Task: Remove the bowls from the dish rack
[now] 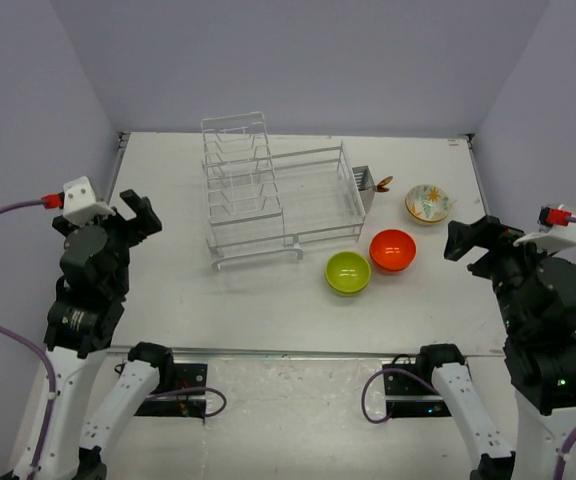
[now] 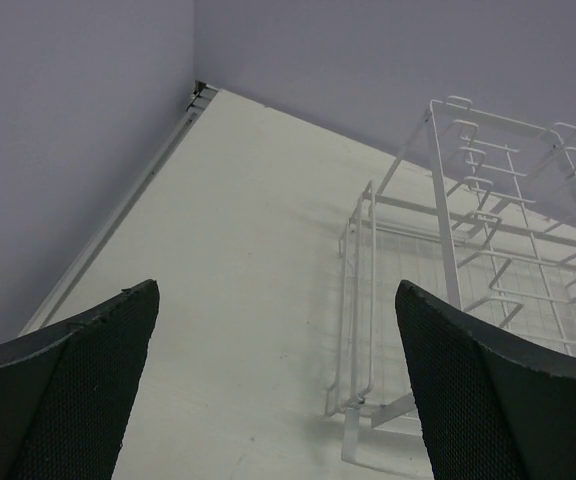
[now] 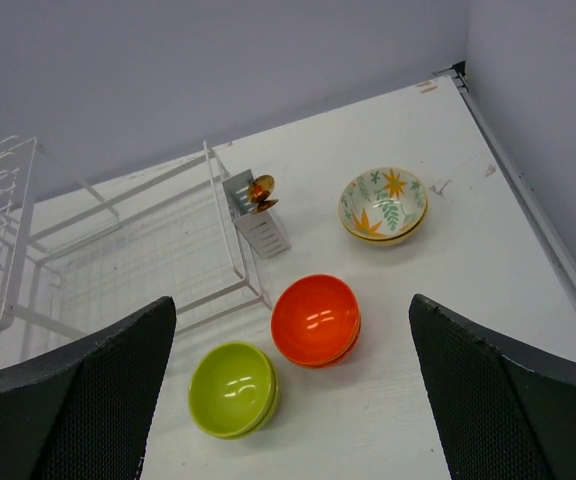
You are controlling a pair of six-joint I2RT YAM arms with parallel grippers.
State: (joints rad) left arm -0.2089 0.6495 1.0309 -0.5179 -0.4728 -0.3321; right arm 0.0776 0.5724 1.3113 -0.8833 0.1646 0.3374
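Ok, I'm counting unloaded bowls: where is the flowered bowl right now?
In the top view the flowered bowl stands on the table, right of the cutlery basket and beyond the orange bowl.

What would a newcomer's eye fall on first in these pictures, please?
Bright colours stand out on the white table, right of the dish rack: a lime-green bowl nearest the arms, an orange-red bowl beside it, and a flower-patterned bowl farther back. The rack itself holds no bowls.

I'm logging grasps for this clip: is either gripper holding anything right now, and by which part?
Nothing is held. The left gripper and right gripper stand open and empty; the orange bowl, green bowl and flowered bowl sit on the table.
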